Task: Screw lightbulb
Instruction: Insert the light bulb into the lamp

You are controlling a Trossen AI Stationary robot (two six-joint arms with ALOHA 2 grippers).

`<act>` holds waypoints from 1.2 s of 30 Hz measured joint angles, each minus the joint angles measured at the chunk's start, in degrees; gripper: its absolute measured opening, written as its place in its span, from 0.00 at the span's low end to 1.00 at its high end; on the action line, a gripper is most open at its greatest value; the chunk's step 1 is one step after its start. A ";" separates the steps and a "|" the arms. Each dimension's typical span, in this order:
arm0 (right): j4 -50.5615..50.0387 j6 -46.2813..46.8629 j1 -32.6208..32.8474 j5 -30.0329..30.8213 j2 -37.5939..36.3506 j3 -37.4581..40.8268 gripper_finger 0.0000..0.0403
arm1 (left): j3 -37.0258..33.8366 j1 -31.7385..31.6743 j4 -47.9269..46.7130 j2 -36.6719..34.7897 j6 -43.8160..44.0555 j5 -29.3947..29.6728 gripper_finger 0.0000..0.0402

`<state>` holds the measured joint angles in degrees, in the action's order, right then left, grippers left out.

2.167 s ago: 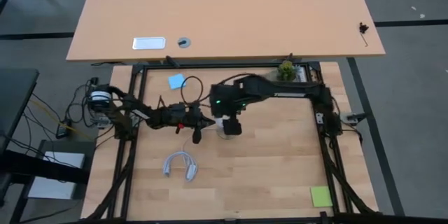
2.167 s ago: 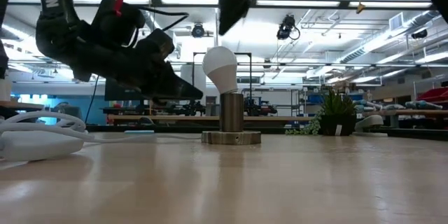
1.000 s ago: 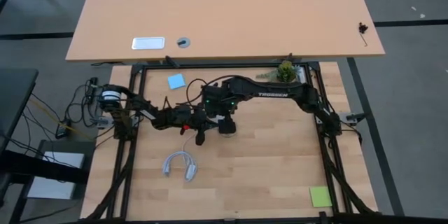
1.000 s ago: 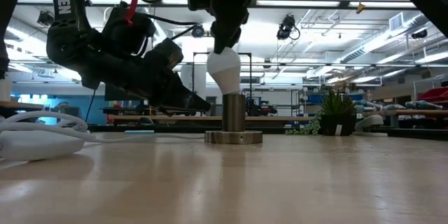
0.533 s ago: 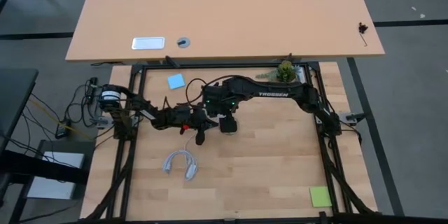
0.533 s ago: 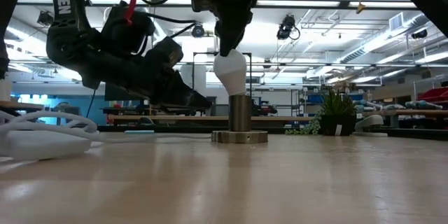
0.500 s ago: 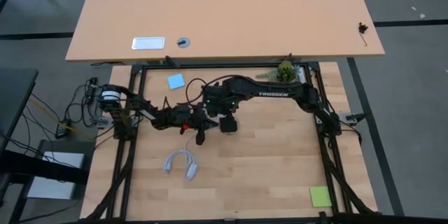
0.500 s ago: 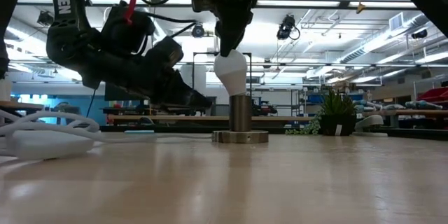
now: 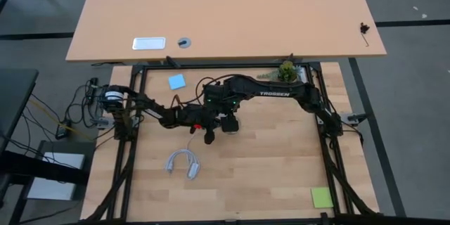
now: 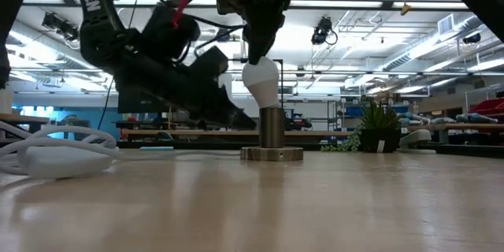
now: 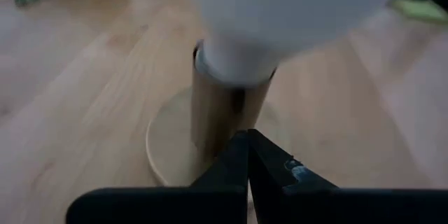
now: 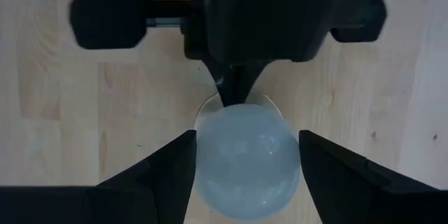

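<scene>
The white lightbulb [image 10: 262, 83] sits tilted with its neck in the metal socket cylinder [image 10: 272, 130], which stands on a round base [image 10: 272, 153] on the table. My right gripper [image 12: 246, 136] comes down from above and is shut on the bulb [image 12: 245, 161]. My left gripper [image 10: 250, 123], shut, reaches in low from the table's left, its tips at the cylinder [image 11: 224, 105] just under the bulb [image 11: 280, 7]. In the high view both grippers [image 9: 209, 138] [image 9: 228, 123] meet mid-table and cover the bulb. My right gripper pinches the bulb's wide globe [image 12: 206, 154] between its two fingers [image 12: 175, 164], one on each side. The fingers point down from above. The bulb leans a little, with its neck in the socket. My left gripper's shut tips [image 11: 246, 140] lie against or just short of the cylinder's lower side; I cannot tell whether they touch.
A coiled white cord [image 9: 181, 164] lies near the table's left front, large in the low view [image 10: 47, 153]. A small plant [image 9: 287, 70] stands at the far edge. A blue note [image 9: 177, 81] and a green note [image 9: 323, 197] lie flat on the wood.
My left gripper has moved toward the table's right, closing in on the socket, and stays shut. The socket with the bulb has slid a little toward the right. My right gripper has come down onto the bulb.
</scene>
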<state>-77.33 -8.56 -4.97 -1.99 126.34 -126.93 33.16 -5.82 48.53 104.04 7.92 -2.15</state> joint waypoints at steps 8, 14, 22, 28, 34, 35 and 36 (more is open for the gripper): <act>-1.50 0.76 -0.02 1.17 -0.07 0.00 0.62 | 2.10 0.34 2.96 7.76 2.64 -0.28 0.02; -3.83 0.98 -0.25 2.55 -1.83 0.20 0.61 | 1.49 0.96 3.54 7.77 2.78 -0.43 0.02; -7.10 1.92 -1.27 2.96 -2.71 0.20 0.62 | 1.45 1.03 3.39 7.84 2.82 -0.95 0.02; -6.53 1.95 -1.25 3.49 -2.71 0.20 0.66 | 1.38 1.01 3.64 7.90 2.82 -1.62 0.02; -6.32 1.70 -1.49 4.14 -2.71 0.17 0.71 | 1.34 1.03 3.79 7.94 2.82 -1.62 0.02; -6.46 1.68 -1.62 4.13 -2.71 0.17 0.71 | 1.34 1.03 3.79 7.94 2.82 -1.64 0.02; -6.63 1.68 -1.76 4.03 -2.71 0.17 0.72 | 1.34 1.03 3.81 7.94 2.79 -1.80 0.02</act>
<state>-83.95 -6.87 -6.73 2.04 123.63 -126.76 34.50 -4.80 52.34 111.98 10.71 -3.95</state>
